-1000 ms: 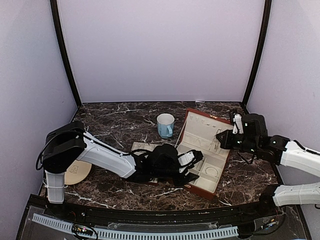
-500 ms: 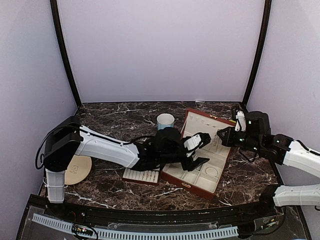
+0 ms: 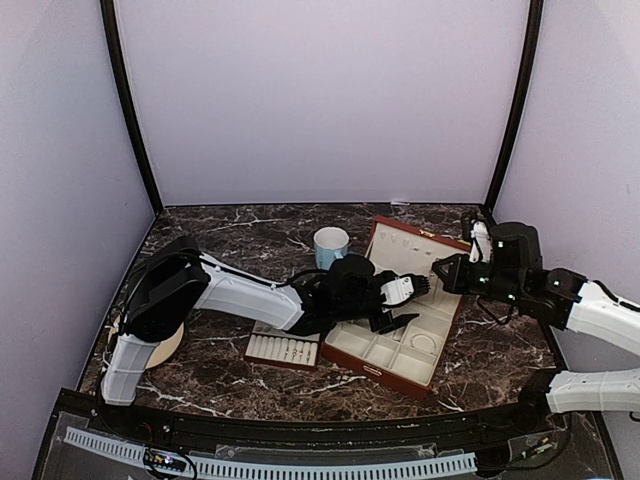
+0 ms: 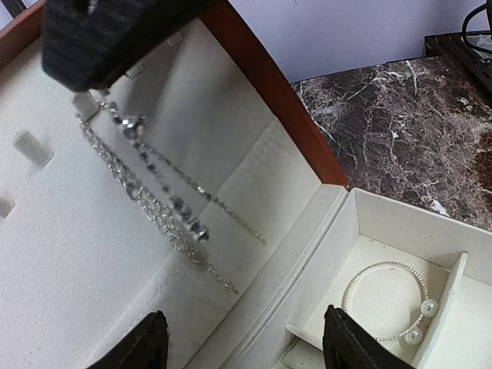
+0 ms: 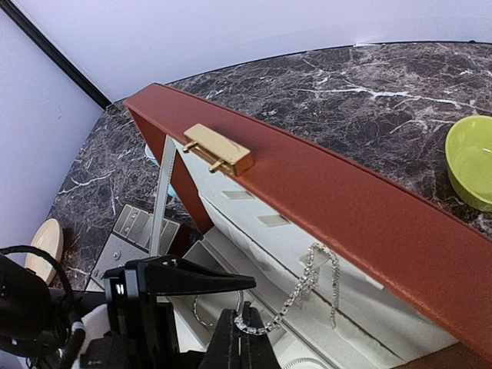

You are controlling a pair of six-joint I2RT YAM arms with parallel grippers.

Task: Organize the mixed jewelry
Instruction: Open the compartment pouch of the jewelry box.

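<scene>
Both arms are at the red-brown box [image 3: 372,371] on the marble worktop [image 3: 230,240], its lid [image 5: 346,207] standing open. The left gripper [image 3: 411,303] hangs over the box's cream compartments, jaws spread wide with nothing between them. Just below that gripper, in a corner compartment of the box, lies a thin bangle [image 4: 384,264] with two pearl ends. The right gripper [image 5: 240,340] sits at the inner face of the lid, jaws pinched to a narrow point on the end of a fine chain [image 5: 304,286], which loops up to the lid's lining. More silvery strands drape down that lining, well inside the box. A slotted tray [image 3: 283,350] lies just left of the box, and a pale blue mug [image 3: 331,248] stands behind the box's left corner
</scene>
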